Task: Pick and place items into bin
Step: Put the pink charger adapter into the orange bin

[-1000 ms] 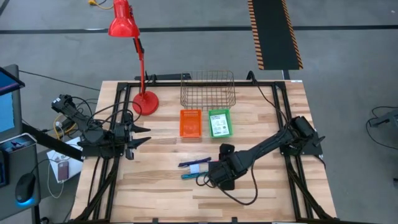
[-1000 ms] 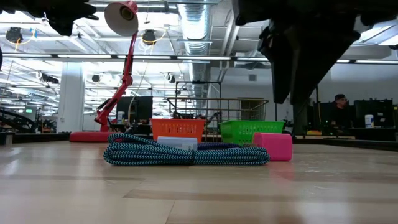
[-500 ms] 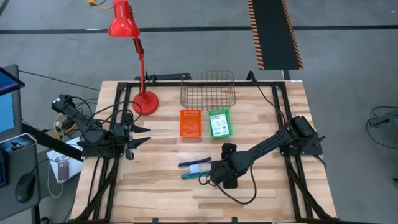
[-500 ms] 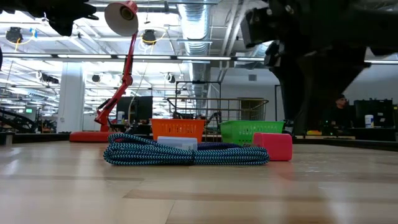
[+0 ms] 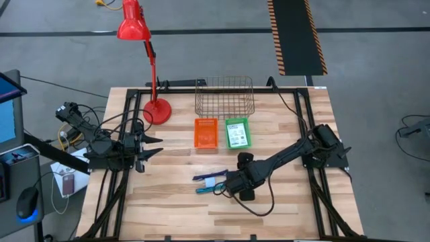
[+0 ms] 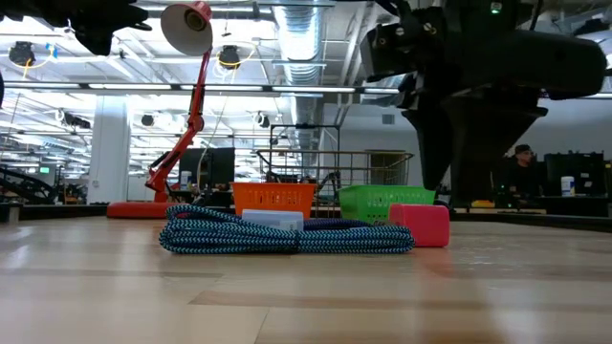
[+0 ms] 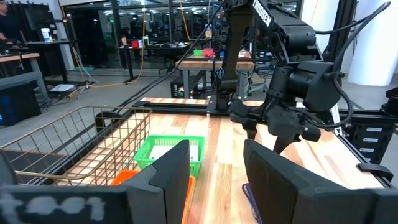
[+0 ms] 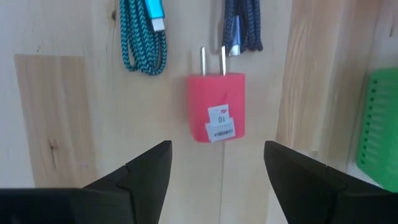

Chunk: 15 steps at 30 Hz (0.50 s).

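A red-pink charger plug [image 8: 216, 116] with two prongs and a white label lies flat on the table. A teal braided cable [image 8: 146, 37] and a navy braided cable [image 8: 242, 25] lie just past its prongs. In the low view the teal coil [image 6: 287, 234] rests beside the plug [image 6: 421, 225]. My right gripper [image 8: 217, 180] hovers open above the plug, one finger on each side and clear of it. In the high view it [image 5: 230, 187] covers the plug. A white block [image 5: 215, 181] lies between the cables. My left gripper [image 5: 151, 146] waits open at the table's left.
An orange bin [image 5: 206, 132] and a green bin [image 5: 237, 132] holding a white printed card sit on the far side of the items. Behind them is a wire basket [image 5: 224, 96]. A red desk lamp [image 5: 156, 111] stands at the far left. Bare wood lies toward the near edge.
My right gripper has come down over the red-pink plug and shifted slightly toward the table's far-left. The plug, cables and white block have stayed where they were.
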{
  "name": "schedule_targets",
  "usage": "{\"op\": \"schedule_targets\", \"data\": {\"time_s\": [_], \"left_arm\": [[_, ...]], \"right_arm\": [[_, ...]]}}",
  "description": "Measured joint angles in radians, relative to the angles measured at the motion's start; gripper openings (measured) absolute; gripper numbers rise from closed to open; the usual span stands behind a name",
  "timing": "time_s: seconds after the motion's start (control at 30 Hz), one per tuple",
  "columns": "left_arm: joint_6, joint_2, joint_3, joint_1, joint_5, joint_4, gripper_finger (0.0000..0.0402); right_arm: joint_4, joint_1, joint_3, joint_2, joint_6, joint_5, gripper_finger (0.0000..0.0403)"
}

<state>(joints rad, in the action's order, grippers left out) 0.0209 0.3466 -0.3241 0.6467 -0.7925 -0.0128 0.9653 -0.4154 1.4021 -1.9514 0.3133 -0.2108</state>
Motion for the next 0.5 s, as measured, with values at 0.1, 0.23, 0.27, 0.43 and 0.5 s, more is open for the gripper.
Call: {"op": "schedule_targets", "data": {"time_s": [0.1,0.23,0.27,0.43,0.5], "left_arm": [[0.0,0.0,0.0,0.0,0.0,0.0,0.0142],[-0.001,0.0,0.0,0.0,0.0,0.0,0.0142],[-0.001,0.0,0.0,0.0,0.0,0.0,0.0142],[0.0,0.0,0.0,0.0,0.0,0.0,0.0142],[0.0,0.0,0.0,0.0,0.0,0.0,0.0142]], "right_arm": [[-0.018,0.009,0.0,0.0,-0.022,0.0,0.0251],[-0.025,0.021,0.0,0.0,-0.034,0.003,0.0251],[-0.025,0.024,0.0,0.0,-0.035,0.003,0.0251],[-0.029,0.026,0.0,-0.001,-0.045,0.009,0.0251],[-0.039,0.025,0.001,-0.013,-0.051,0.015,0.0251]]}}
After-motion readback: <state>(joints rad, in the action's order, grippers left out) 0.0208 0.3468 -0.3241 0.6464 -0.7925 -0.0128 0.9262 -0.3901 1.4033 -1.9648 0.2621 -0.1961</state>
